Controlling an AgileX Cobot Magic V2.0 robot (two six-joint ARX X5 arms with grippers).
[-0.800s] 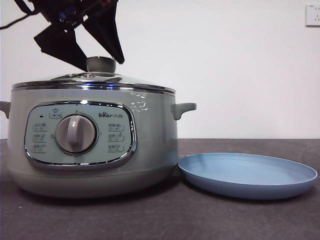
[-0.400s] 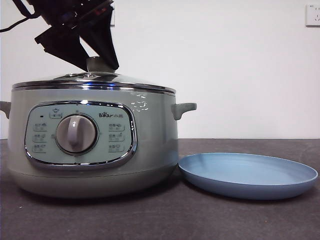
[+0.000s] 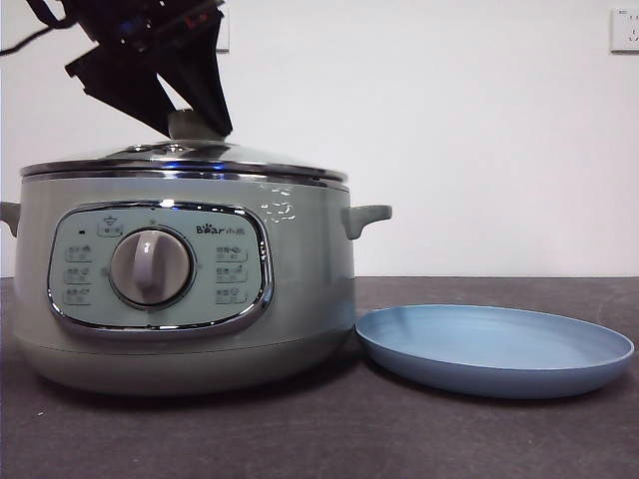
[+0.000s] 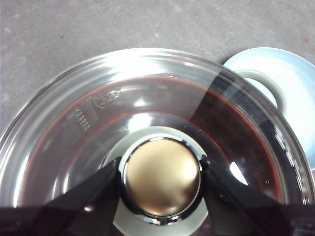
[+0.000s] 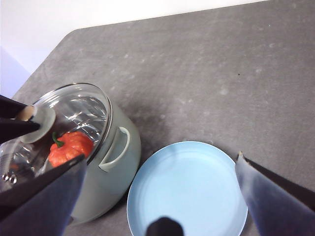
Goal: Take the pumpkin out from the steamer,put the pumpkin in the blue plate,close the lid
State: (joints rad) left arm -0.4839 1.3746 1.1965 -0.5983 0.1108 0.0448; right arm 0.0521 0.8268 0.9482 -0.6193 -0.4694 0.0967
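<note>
The sage-green steamer (image 3: 300, 289) stands at the left of the table with its glass lid (image 3: 250, 160) on it. My left gripper (image 3: 190, 118) comes down from the top left and is shut on the lid's knob (image 4: 160, 177), one black jaw on each side. The orange-red pumpkin (image 5: 71, 147) lies inside the pot and shows through the glass in the right wrist view. The blue plate (image 3: 494, 349) lies empty just right of the steamer. My right gripper (image 5: 161, 160) is open and empty, high above the plate (image 5: 187, 191).
The steamer's right handle (image 3: 367, 218) juts toward the plate. The dark grey tabletop (image 5: 221, 73) stretches behind and to the right of the plate. A wall socket (image 3: 624, 30) is at the top right.
My left gripper's jaws have closed in on the lid's knob from either side. The lid stays on the pot, shifted very slightly. The plate has not moved.
</note>
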